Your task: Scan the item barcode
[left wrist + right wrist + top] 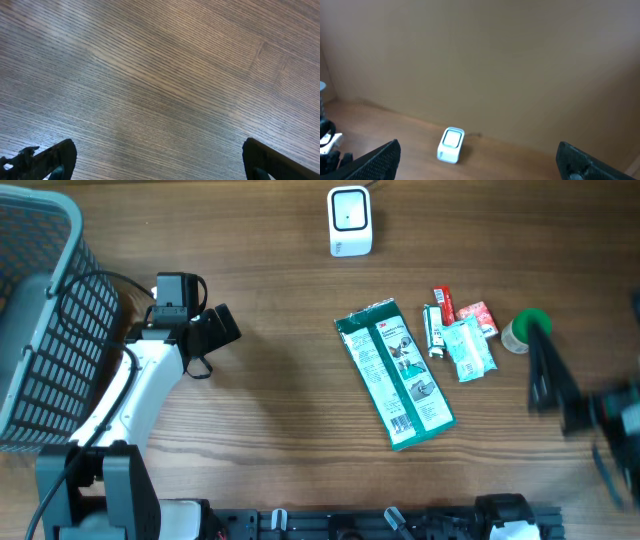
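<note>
On the table [285, 415], green packet [395, 372] lies left of right pincer [545, 375].

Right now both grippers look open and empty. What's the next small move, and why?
Probably swing the right gripper over the green package for a pick. The package lies flat on the table, untouched, with the white scanner beyond it. The right arm is on that side, but the left gripper is no farther away. Both jaws stand open and hold nothing.

Brown wood-grain table [270, 400]. White scanner [350, 221], pale window. Green-and-white packet [395, 373]. Red wrappers [443, 304], pale blue sachet [468, 348]. Green lid [527, 321]. Grey mesh basket [60, 320].
</note>
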Controlling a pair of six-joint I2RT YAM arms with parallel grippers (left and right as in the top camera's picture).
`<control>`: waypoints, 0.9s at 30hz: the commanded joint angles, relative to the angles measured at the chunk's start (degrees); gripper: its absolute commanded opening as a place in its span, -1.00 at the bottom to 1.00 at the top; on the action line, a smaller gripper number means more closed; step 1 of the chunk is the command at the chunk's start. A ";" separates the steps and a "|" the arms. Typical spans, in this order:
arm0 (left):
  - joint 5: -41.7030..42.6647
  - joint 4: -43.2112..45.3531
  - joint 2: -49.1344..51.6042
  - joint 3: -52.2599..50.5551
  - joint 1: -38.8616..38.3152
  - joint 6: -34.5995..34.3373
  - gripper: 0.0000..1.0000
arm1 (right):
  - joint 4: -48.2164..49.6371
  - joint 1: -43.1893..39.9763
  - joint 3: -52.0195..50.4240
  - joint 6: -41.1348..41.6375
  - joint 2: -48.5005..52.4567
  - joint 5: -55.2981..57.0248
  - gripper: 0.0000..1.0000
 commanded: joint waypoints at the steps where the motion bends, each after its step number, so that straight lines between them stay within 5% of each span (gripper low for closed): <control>1: -0.74 0.13 -0.50 0.68 0.13 0.26 1.00 | -1.05 -0.55 -7.65 -3.48 -9.40 1.40 1.00; 12: -0.74 0.15 -0.50 0.68 0.13 0.26 1.00 | 9.20 -1.97 -35.47 -3.32 -33.42 0.28 0.99; 23: -0.74 0.13 -0.50 0.68 0.13 0.26 1.00 | 47.34 -2.93 -63.82 4.52 -39.28 0.48 1.00; 27: -0.74 0.13 -0.50 0.68 0.13 0.26 1.00 | 57.64 -2.91 -74.82 13.86 -39.28 5.95 0.99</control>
